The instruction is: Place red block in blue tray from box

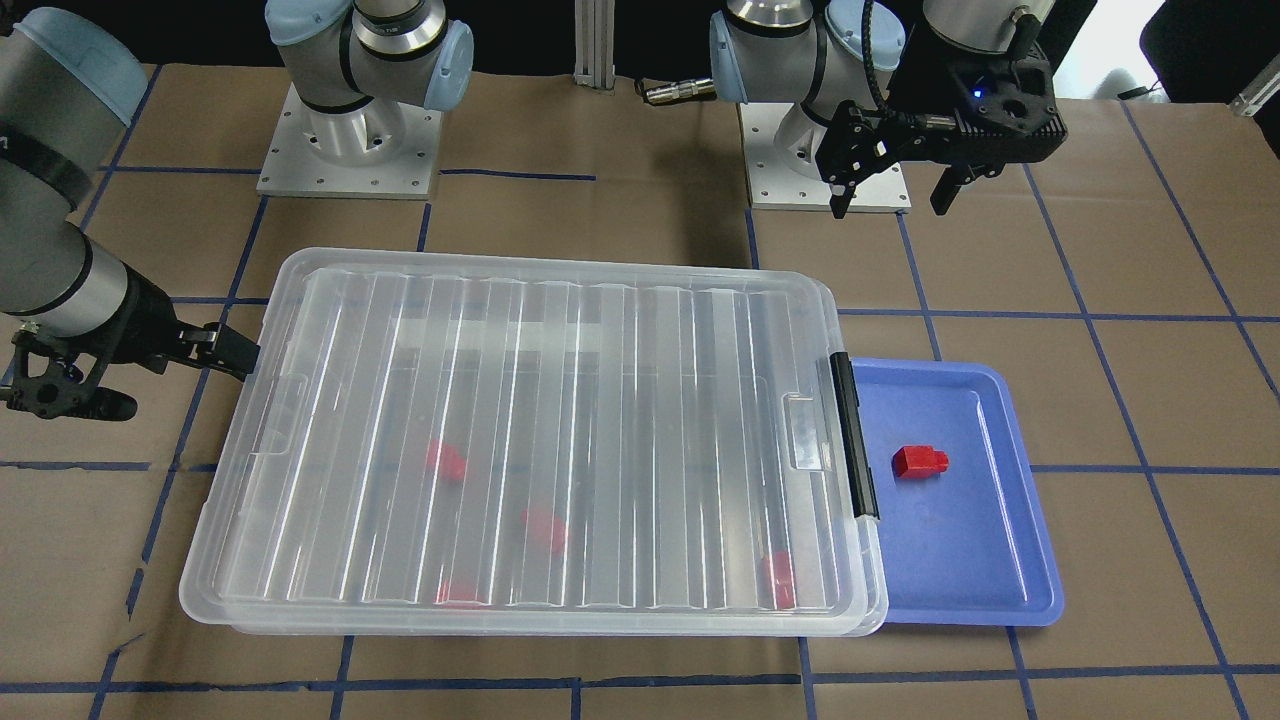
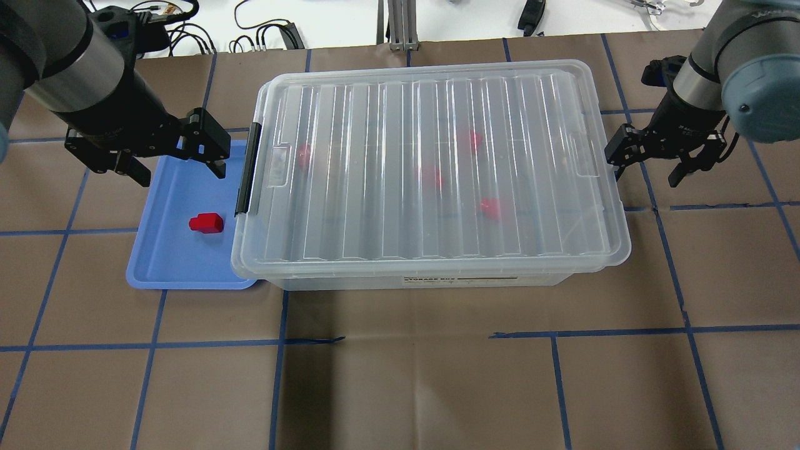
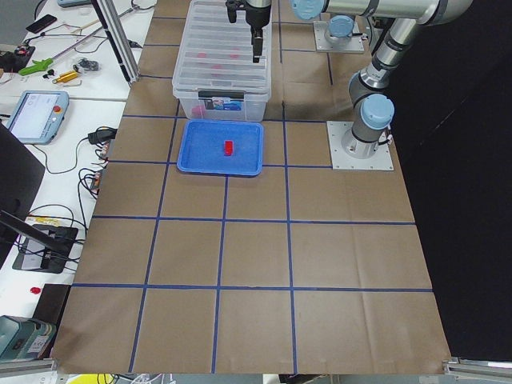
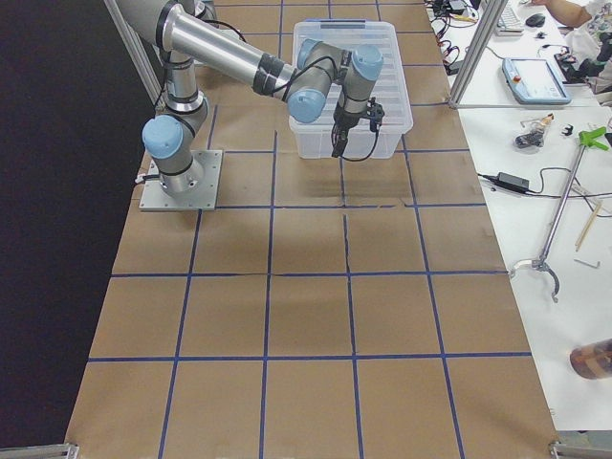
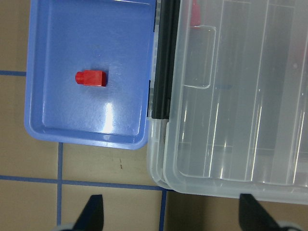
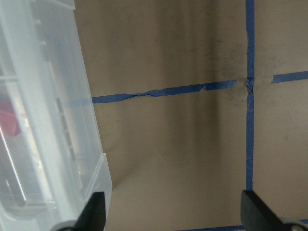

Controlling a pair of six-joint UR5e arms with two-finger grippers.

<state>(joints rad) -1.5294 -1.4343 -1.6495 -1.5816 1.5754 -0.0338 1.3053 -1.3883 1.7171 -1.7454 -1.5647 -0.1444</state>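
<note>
Left gripper [image 1: 890, 200], jaws spread, empty, near blue tray [image 1: 960, 560]; right gripper [image 1: 170, 385] likewise spread beside box [image 1: 540, 330].
Overhead, we see the red block [image 2: 206, 222] lying in the tray. Left wrist: tray hard against box, so bumping either may shift the block.

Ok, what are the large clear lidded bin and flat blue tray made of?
Clear lidded bin: seemingly translucent glossy plastic; red blocks show blurred through its ribbed lid, which carries streaky highlights. Blue tray: likely moulded plastic, smooth semi-gloss, a glint on its floor.
</note>
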